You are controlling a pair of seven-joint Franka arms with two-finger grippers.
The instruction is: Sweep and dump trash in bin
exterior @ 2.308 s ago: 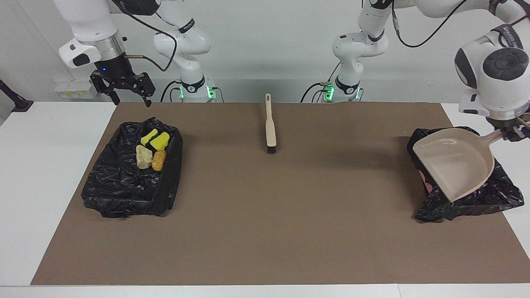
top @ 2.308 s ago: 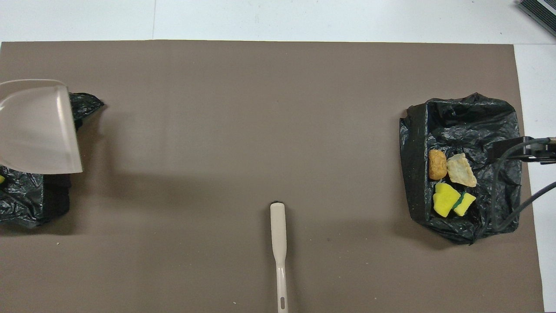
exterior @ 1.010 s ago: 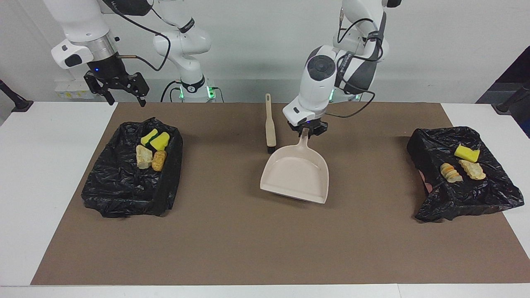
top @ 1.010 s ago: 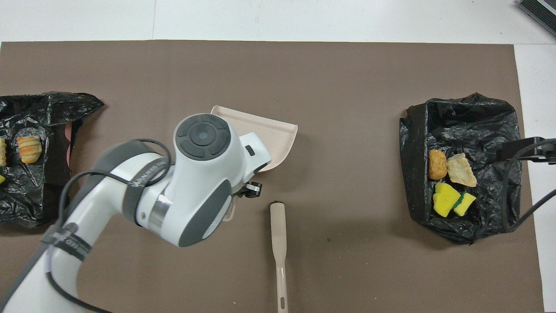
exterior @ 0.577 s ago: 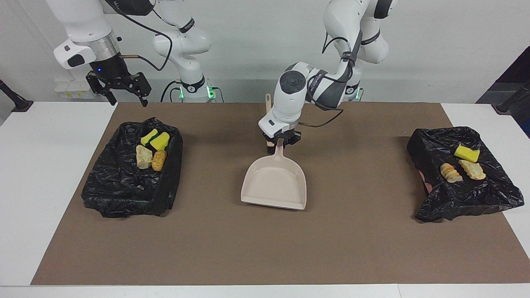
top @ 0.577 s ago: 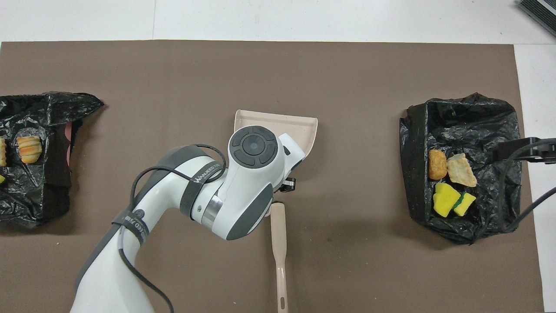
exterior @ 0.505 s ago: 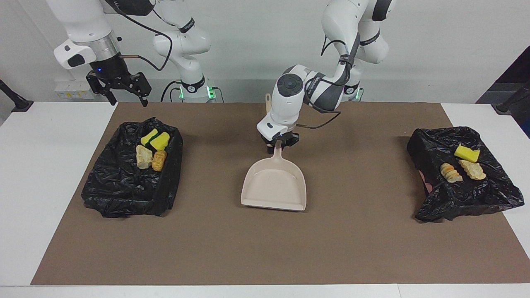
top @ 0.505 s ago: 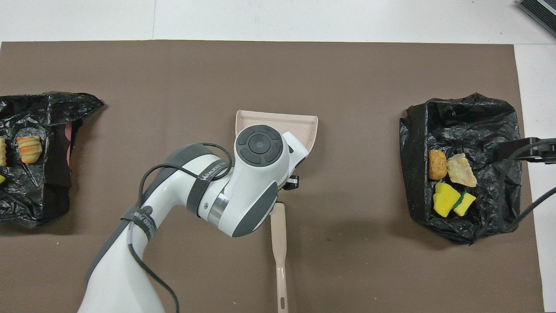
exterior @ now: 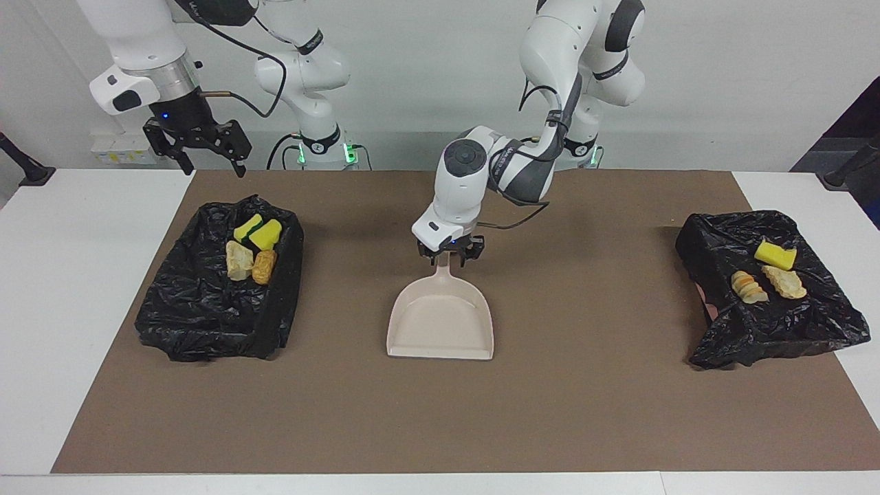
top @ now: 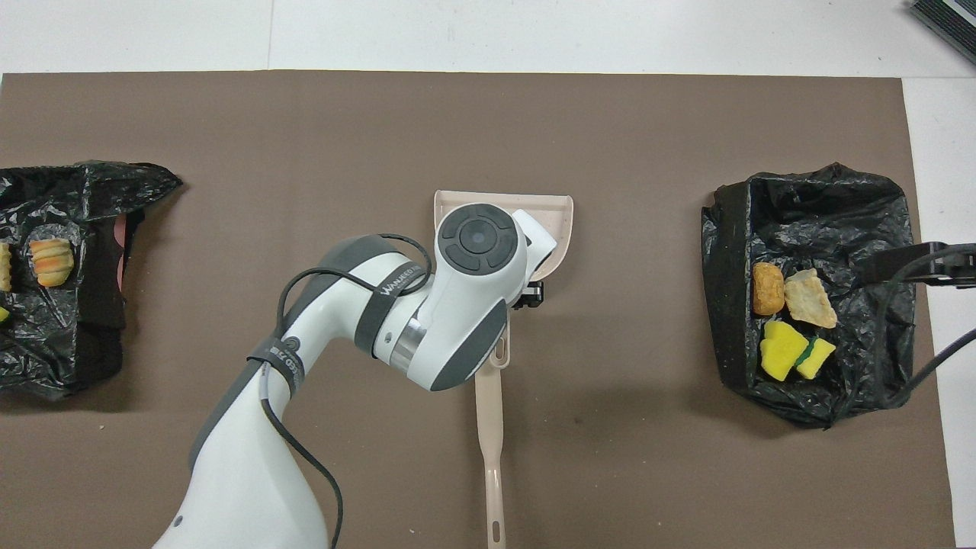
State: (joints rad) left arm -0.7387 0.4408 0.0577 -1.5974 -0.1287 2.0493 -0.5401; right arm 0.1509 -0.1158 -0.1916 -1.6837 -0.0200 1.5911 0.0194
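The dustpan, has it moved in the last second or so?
Yes. The dustpan has shifted toward the right arm's end of the table and farther from the robots, judged against the brush, which stayed put.

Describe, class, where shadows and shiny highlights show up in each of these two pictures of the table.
Facing view: soft shadows fall on the brown mat around the left arm, and the black bin liners carry small glossy highlights. Overhead view: a broad soft shadow darkens the mat beside the brush, and the crinkled liner glints in spots.
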